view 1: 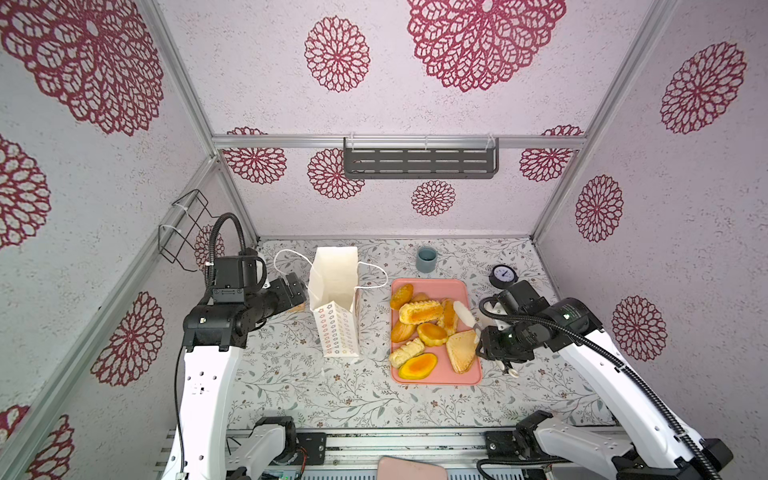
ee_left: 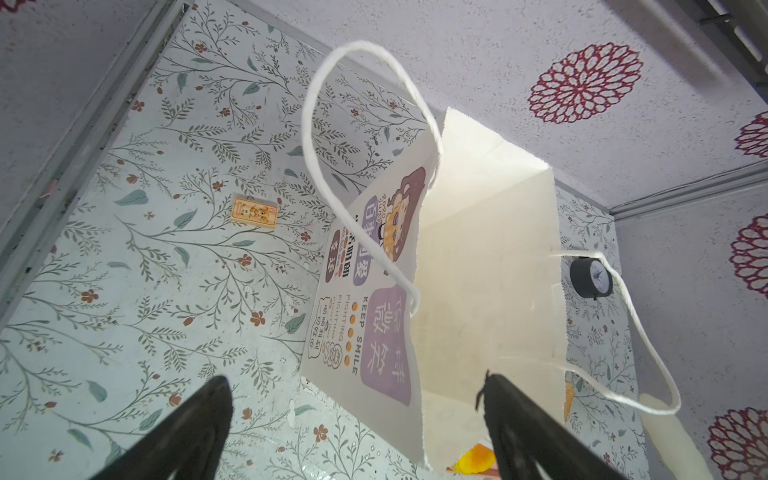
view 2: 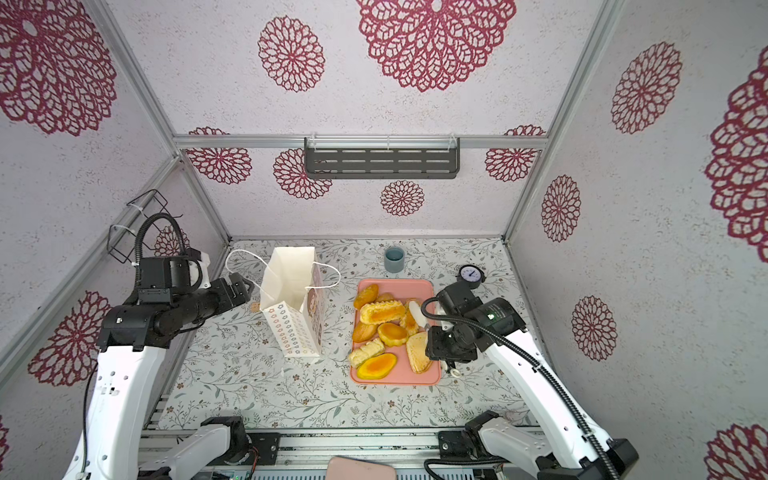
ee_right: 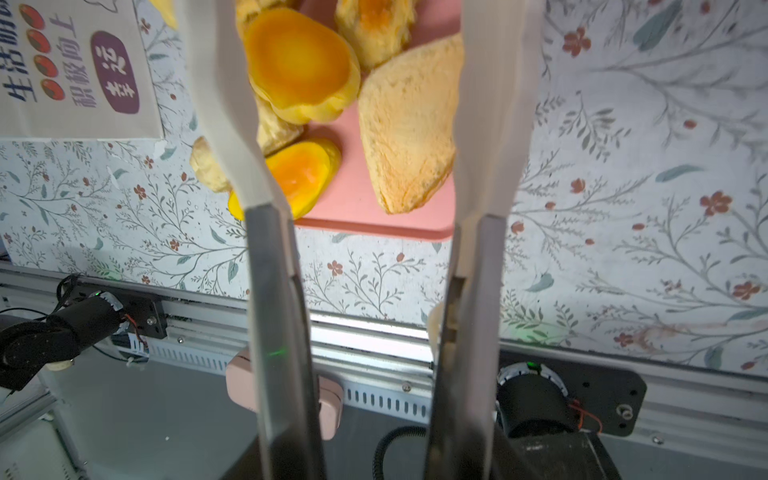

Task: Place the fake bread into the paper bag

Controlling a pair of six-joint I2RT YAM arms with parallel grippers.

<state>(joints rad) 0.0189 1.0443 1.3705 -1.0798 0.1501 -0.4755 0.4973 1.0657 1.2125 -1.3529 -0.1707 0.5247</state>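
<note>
The paper bag (view 1: 336,328) stood open beside the pink tray (view 1: 440,376) of fake bread (view 1: 419,311), with the wide-open, empty left jaws near its rim, maybe to steady it, while the half-open right jaws held empty tongs over the tan triangle (view 1: 462,351).

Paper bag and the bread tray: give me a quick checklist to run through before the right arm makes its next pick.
1. Paper bag upright with its mouth open: ok.
2. Left tool steadying the bag: not ok; it is open beside the bag and grips nothing.
3. Tongs in the right tool empty: ok; they are open over the right edge of the pink tray.
4. Bread within reach: ok; the tan triangle lies nearest the right tool.
5. Bottom of the bag free for bread: cannot tell; no view shows it.
</note>
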